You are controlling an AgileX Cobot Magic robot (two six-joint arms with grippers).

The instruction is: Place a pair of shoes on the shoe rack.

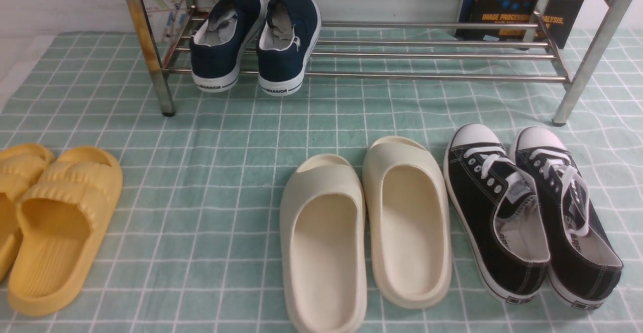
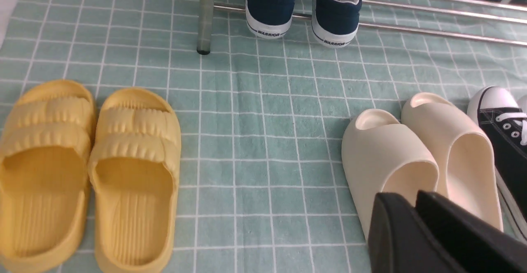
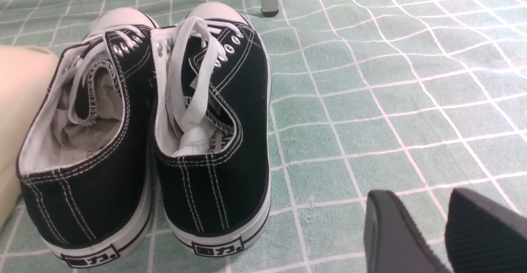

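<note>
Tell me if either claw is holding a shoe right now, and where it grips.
Nothing is held. The left claw and right claw hang empty above the green checked cloth.

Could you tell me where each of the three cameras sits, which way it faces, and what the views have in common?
Front view: between the arms, looking forward and down over the checked cloth at the shoe rack holding the navy shoes; no arm shows.
Left wrist view: on the left arm, high over the cloth, facing the rack across the yellow slides; left gripper at the edge.
Right wrist view: low behind the black sneakers; right gripper, fingers apart.
Shared: cream slides appear in all three.
</note>
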